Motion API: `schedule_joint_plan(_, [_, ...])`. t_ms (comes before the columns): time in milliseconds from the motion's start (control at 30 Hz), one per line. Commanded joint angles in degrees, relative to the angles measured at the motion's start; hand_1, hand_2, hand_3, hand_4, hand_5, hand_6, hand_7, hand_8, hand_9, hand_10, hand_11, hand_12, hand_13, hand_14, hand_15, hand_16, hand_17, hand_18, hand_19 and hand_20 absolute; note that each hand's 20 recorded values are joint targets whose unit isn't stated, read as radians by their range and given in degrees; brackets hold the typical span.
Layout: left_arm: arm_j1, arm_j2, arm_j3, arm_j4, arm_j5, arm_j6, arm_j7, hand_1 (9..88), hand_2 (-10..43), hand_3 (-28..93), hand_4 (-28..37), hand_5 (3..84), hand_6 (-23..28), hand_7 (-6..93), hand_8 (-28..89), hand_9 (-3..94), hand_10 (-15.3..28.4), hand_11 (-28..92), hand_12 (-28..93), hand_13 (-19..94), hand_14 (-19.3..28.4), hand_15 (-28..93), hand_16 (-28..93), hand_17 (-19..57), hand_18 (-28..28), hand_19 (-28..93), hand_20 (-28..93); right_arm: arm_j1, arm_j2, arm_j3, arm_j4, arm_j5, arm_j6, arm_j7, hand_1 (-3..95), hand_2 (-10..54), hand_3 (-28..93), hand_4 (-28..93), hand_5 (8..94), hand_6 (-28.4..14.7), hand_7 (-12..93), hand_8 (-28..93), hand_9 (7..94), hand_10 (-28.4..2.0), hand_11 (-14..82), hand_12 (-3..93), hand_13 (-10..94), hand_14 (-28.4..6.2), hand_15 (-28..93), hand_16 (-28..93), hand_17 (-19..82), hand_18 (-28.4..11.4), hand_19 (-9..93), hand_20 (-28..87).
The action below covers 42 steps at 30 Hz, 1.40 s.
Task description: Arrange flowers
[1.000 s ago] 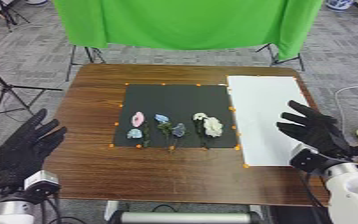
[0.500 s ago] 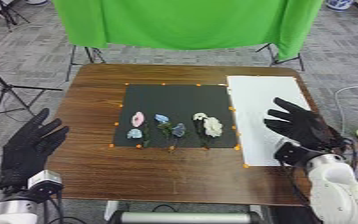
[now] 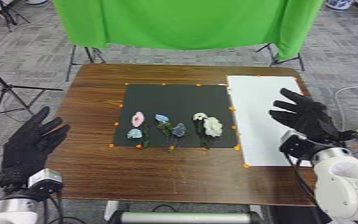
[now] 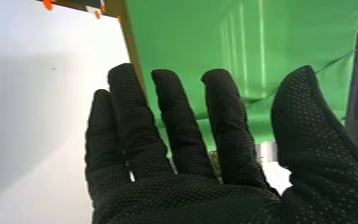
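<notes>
Had, in the head view, a brown wooden worktop point(image 3: 91, 105) across the middle of the frame, with a black mat point(image 3: 171, 95) near its centre and a white sheet point(image 3: 262, 102) along its right part, both bordered by small orange marks. Displayed the flowers on the lower half of the mat, in three loose clusters. Included in the leftmost cluster a pink flower point(image 3: 137, 119) above a small light blue flower point(image 3: 135, 133); in the middle one, a pale blue flower point(image 3: 161, 118) up and left of a grey-blue flower point(image 3: 178, 130); in the rightmost one, a small white flower point(image 3: 199, 116) up and left of a larger cream flower point(image 3: 213, 127). Showed green stems among them, pointing mostly toward the bottom of the frame. Held the right robot hand point(image 3: 307, 119) wide open at the right of the frame, overlapping the right edge of the white sheet, with fingers straight and spread, well apart from the flowers. Held the left robot hand point(image 3: 26, 152) only slightly open, at the left of the frame by the left edge of the worktop, with fingers pointing upward in the view. Revealed in the right wrist view the same right robot hand point(image 4: 189, 202) close up, with long straight fingers and thumb set apart, the white sheet beside it and a green cloth point(image 4: 246, 40) beyond the fingertips.
</notes>
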Motion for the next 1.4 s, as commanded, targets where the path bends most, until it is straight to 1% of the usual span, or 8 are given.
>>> schedule_joint_plan(33, [-0.2, 0.67, 0.4, 0.56, -0.49, -0.17, 0.46, 23.1, 4.8, 82, -20.9, 36.5, 8.1, 11.6, -9, 35.6, 19.2, 23, 10, 27, 26.3, 43, -7, -6.1, 28.3, 62, -15, 0.07, 0.86, -1.04, -0.12, 1.03, 0.57, -1.83, 17.1, 11.0, 93, -22, 47.0, 2.3, 20, -16, 50.5, -15.8, 12.8, 11.8, 40, -20.4, 31, 12, 5, -21.4, 52, 21])
schedule_joint_plan(267, [-0.79, 0.87, 0.72, 0.93, -0.58, -0.2, 0.46, 23.2, 4.8, 82, -20.9, 36.5, 8.1, 11.7, -9, 35.6, 19.1, 23, 10, 27, 26.4, 43, -7, -6.1, 28.4, 63, -15, 0.93, 1.4, -1.85, 0.1, 1.37, 0.71, -2.02, 17.1, 11.1, 93, -22, 47.3, 2.3, 20, -16, 50.8, -15.8, 12.8, 11.8, 40, -20.3, 32, 12, 6, -21.3, 52, 21])
schedule_joint_plan(300, [-0.71, 0.98, 0.8, 0.88, -1.27, -0.2, 0.69, 23.2, 4.8, 81, -20.9, 36.5, 8.1, 11.7, -9, 35.5, 19.1, 23, 10, 27, 26.4, 43, -7, -6.1, 28.4, 63, -15, 0.96, 1.11, -1.78, 0.06, 1.08, 0.61, -1.77, 17.1, 11.1, 93, -22, 47.3, 2.3, 20, -16, 50.8, -15.8, 12.9, 11.8, 40, -20.3, 32, 12, 6, -21.3, 52, 21])
schedule_joint_plan(367, [-0.76, 1.32, 1.13, 1.33, -6.21, -1.77, 2.99, 23.2, 4.8, 82, -20.8, 36.5, 8.1, 11.7, -9, 35.5, 19.1, 23, 10, 27, 26.3, 43, -7, -6.1, 28.4, 63, -15, 1.48, 1.42, -2.4, 0.3, 1.37, 0.73, -2.09, 17.1, 11.2, 93, -22, 47.3, 2.3, 20, -16, 50.9, -15.8, 12.9, 11.8, 40, -20.4, 32, 12, 5, -21.3, 52, 21])
schedule_joint_plan(433, [-0.87, 1.65, 1.33, 1.41, -7.38, -1.65, 4.04, 23.3, 4.9, 81, -20.9, 36.5, 8.1, 11.7, -9, 35.6, 19.2, 23, 10, 27, 26.4, 43, -7, -6.0, 28.4, 63, -15, 1.72, 1.9, -2.86, 0.45, 1.8, 0.73, -2.43, 17.1, 11.2, 93, -22, 47.3, 2.3, 20, -16, 50.9, -15.8, 12.9, 11.8, 40, -20.3, 32, 12, 5, -21.3, 52, 21])
schedule_joint_plan(500, [-0.58, 1.68, 0.98, 1.14, -6.02, -1.38, 3.57, 23.3, 4.9, 81, -20.9, 36.5, 8.2, 11.7, -9, 35.6, 19.3, 23, 10, 28, 26.4, 44, -7, -5.9, 28.4, 63, -15, 1.45, 1.25, -2.52, 0.38, 1.25, 0.49, -2.14, 17.1, 11.2, 93, -22, 47.2, 2.3, 20, -16, 50.9, -15.7, 12.9, 11.8, 40, -20.3, 32, 12, 6, -21.3, 52, 21])
schedule_joint_plan(567, [-0.86, 1.82, 1.1, 1.27, -6.81, -1.62, 4.03, 23.2, 4.9, 81, -20.8, 36.5, 8.2, 11.7, -9, 35.6, 19.3, 23, 10, 28, 26.4, 44, -7, -5.9, 28.4, 63, -15, 1.38, 1.44, -2.37, 0.4, 1.37, 0.41, -2.35, 17.1, 11.2, 93, -22, 47.3, 2.3, 19, -16, 50.9, -15.7, 12.8, 11.8, 40, -20.4, 32, 12, 5, -21.3, 52, 21])
schedule_joint_plan(1400, [-0.96, 1.8, 1.37, 1.06, -6.04, -1.42, 3.28, 23.3, 4.9, 81, -20.8, 36.7, 8.3, 11.7, -9, 35.8, 19.3, 23, 10, 28, 26.4, 44, -7, -5.8, 28.4, 63, -16, 0.62, 0.7, -1.53, 0.39, 1.21, -0.96, -2.31, 17.2, 11.4, 93, -22, 47.5, 2.4, 20, -16, 51.2, -15.8, 12.9, 11.7, 41, -20.3, 32, 11, 5, -21.2, 52, 21])
